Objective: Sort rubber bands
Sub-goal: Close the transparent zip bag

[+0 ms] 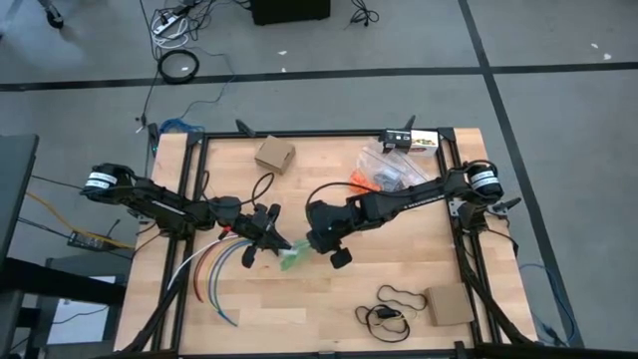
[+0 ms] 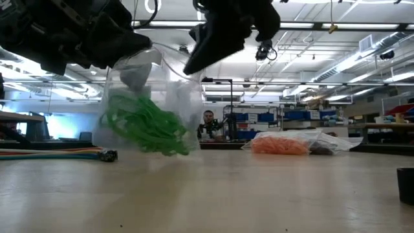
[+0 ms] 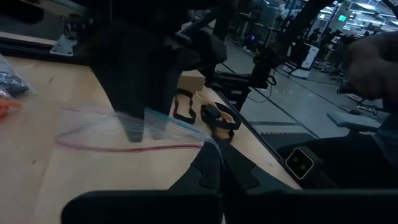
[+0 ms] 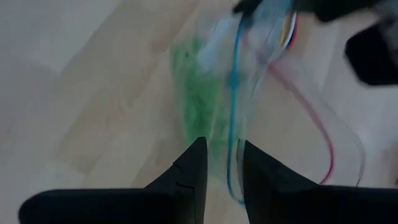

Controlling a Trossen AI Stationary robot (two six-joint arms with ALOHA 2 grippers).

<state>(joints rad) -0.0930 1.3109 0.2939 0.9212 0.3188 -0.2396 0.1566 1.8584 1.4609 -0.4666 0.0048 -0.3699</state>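
Observation:
A clear zip bag (image 2: 169,97) with bright green rubber bands (image 2: 143,124) hangs at the table's middle, and shows too as the bag (image 1: 292,259) in the high view. My left gripper (image 1: 271,237) is shut on its rim. My right gripper (image 4: 224,163) slants down at the bag's mouth. Its fingers stand a little apart, with the bag's blue zip strip (image 4: 234,124) between them. More rubber bands, orange (image 2: 279,145) and dark, lie in clear bags (image 1: 384,172) at the far right. My left gripper pinches the bag's top rim (image 3: 205,142) between its two fingers, reaching in level from the table's left. The bag hangs below the hold with its mouth spread. The green bands sag in its lower end (image 2: 162,150), close to the tabletop. My right gripper has the zip strip (image 4: 233,177) between its fingertips. I cannot tell whether they touch it.
A small cardboard box (image 1: 274,155) stands far left of centre and another (image 1: 449,306) near right. Coloured cables (image 1: 214,274) curve at the near left. A black cord loop (image 1: 389,309) lies near the front. A person (image 2: 208,123) shows beyond the table.

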